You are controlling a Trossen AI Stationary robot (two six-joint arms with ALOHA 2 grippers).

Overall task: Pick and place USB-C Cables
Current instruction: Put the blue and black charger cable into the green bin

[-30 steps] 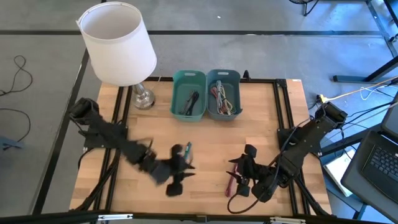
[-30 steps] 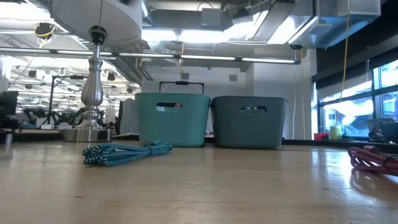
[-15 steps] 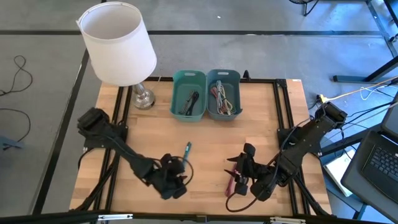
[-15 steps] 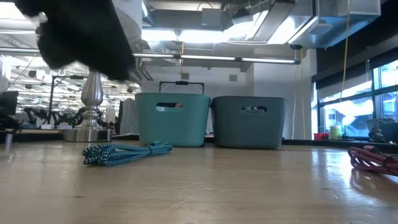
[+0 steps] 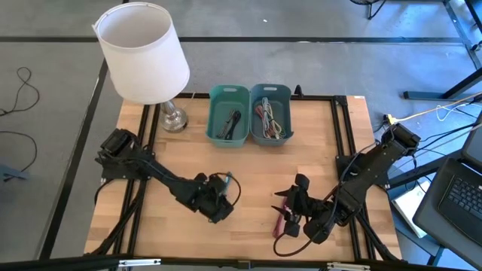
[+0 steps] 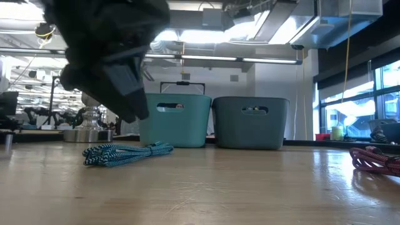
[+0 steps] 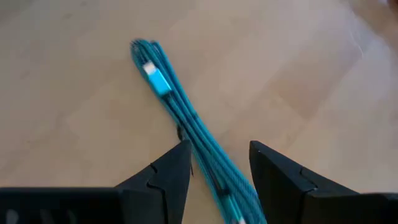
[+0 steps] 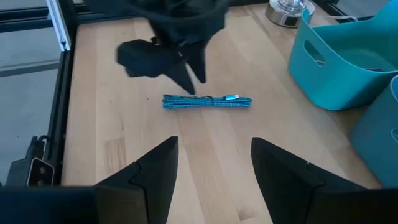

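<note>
Above teal cable (image 7: 186,127), left pincer (image 7: 219,163) spread (no legible writing); right pincer (image 8: 214,163) spread

A white-shaded lamp (image 5: 143,56) stands beside two teal bins (image 5: 228,114).

The cable (image 8: 207,101) is teal with a fine dark braid pattern and a light blue plug. Both bins (image 5: 229,114) are teal. The table (image 5: 316,150) is pale wood; the lampshade (image 5: 141,51) is white.

Overhead looking straight down, low view table-level, wrists close, all sharing teal cable (image 6: 125,153)
</note>
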